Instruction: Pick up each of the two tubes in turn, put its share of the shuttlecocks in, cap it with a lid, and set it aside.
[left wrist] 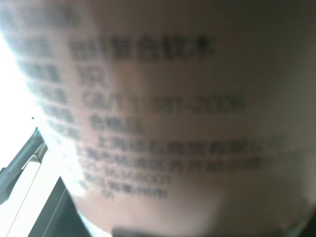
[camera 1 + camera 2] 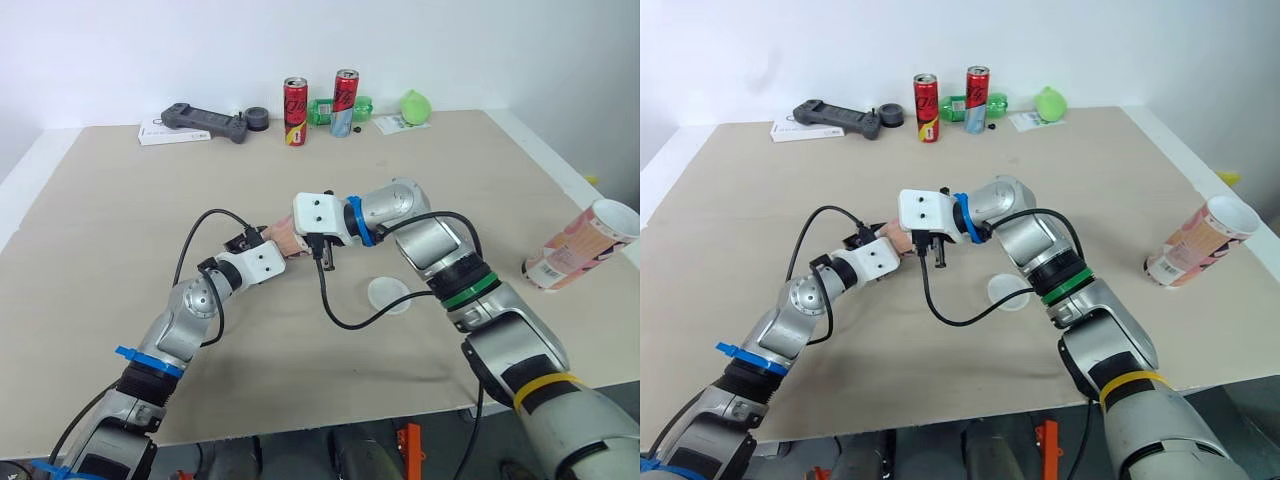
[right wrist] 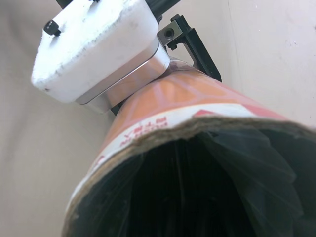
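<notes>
A pink-orange tube [image 2: 285,240] hangs above the middle of the table between my two arms. My left gripper [image 2: 277,246] is shut on its printed side [image 1: 163,113]; one of its black fingers [image 3: 190,47] lies along the tube wall. My right gripper [image 2: 300,232] is right at the tube's open mouth [image 3: 197,182], where dark folded shapes show inside. A second tube [image 2: 580,245] stands upright near the table's right edge, open end up. A round translucent lid [image 2: 388,294] lies flat on the table just right of the held tube.
At the table's back edge stand two red cans [image 2: 295,111] [image 2: 345,102], a green bottle [image 2: 325,110], a green lump [image 2: 415,106], a black controller [image 2: 205,122] on a white booklet, and a dark tape roll [image 2: 257,119]. Black cables loop under both wrists.
</notes>
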